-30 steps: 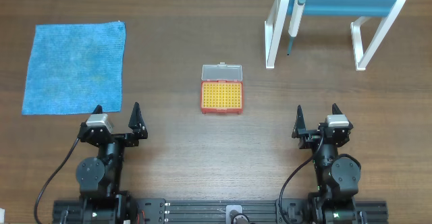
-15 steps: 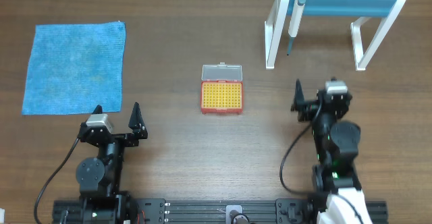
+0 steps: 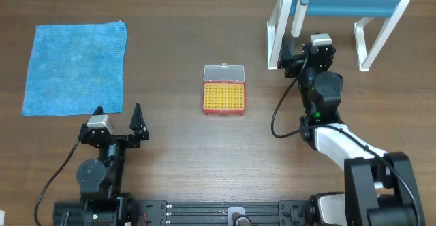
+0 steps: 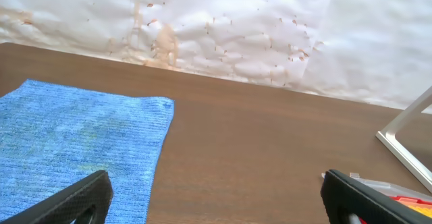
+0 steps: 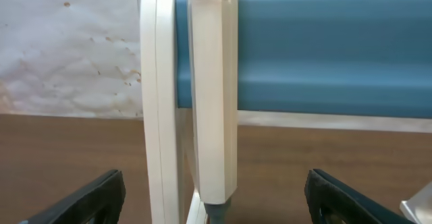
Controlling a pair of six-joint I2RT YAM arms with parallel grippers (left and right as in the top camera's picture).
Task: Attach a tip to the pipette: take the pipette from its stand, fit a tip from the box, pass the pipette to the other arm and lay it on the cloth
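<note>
This is step 1 of the job: getting the pipette [image 5: 212, 96] off its stand [image 3: 347, 1]. The right end effector [image 5: 214, 183] sits spread wide and holds nothing. The pipette hangs dead ahead of it, lined up with the gap between the 2 fingers. Looks like the next move is to ease forward until the body sits between the fingers, clamp, then lift it clear of the blue bar without bumping the white leg just beside it.

The pipette itself is a slim white body hanging upright, narrowing to a grey shaft at the bottom with no tip on. The left end effector [image 3: 117, 109] rests wide open beside the cloth [image 3: 75, 68], and the tip box [image 3: 223, 97] sits between the 2 arms on the worktop [image 3: 204, 158].
</note>
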